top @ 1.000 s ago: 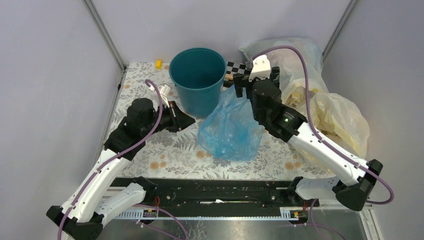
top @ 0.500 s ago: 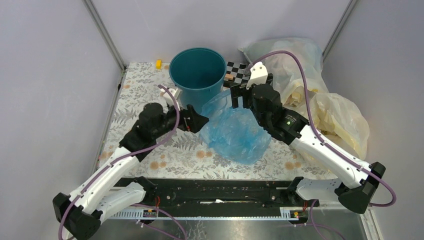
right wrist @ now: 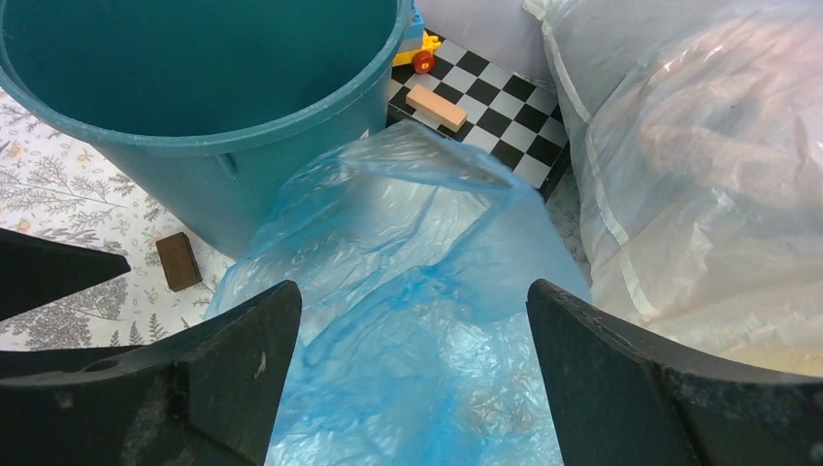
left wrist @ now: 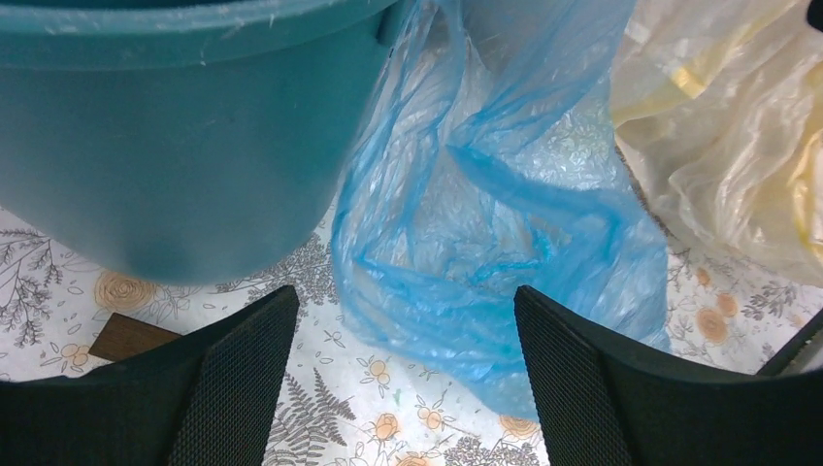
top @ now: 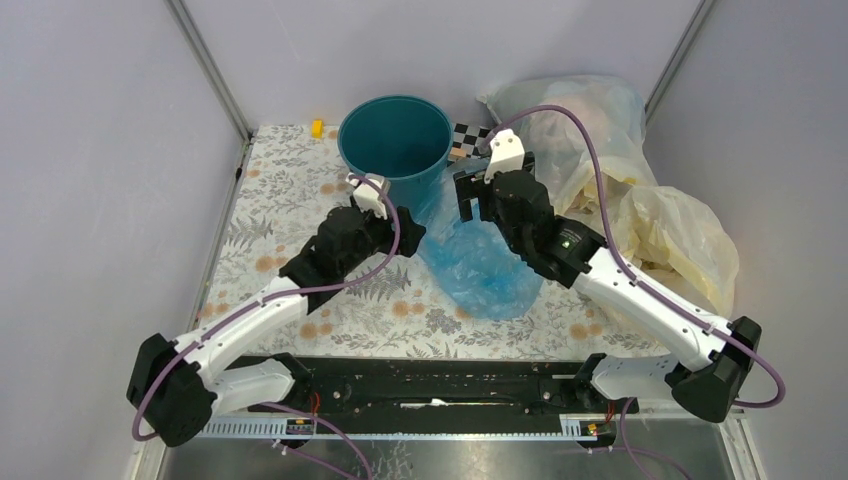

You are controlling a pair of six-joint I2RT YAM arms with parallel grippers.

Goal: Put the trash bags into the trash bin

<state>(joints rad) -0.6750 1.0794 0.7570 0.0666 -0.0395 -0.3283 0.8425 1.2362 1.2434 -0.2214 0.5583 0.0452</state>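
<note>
Currently, the trash bag (top: 480, 262) is found slumped on the worktop (top: 290, 200). Its upper edge is leaned against the outer wall of the trash bin (top: 395, 150), just below the rim, and no part of it is seen inside the bin. Compared with a second ago, the bag has sunk lower and narrower. The left end effector (left wrist: 403, 296), previously shut near the bin's left side, has been swung across to the bag and its fingers spread wide. The bag lies just ahead of them, ungripped. The right end effector (right wrist: 412, 291) is held over the bag's upper edge, fingers likewise apart and clamped on nothing. The bag is therefore judged to be free, and a fresh grasp is required before it can be lifted over the rim. The pale-yellow bags (top: 680, 235) nearby are to be left alone.
</note>
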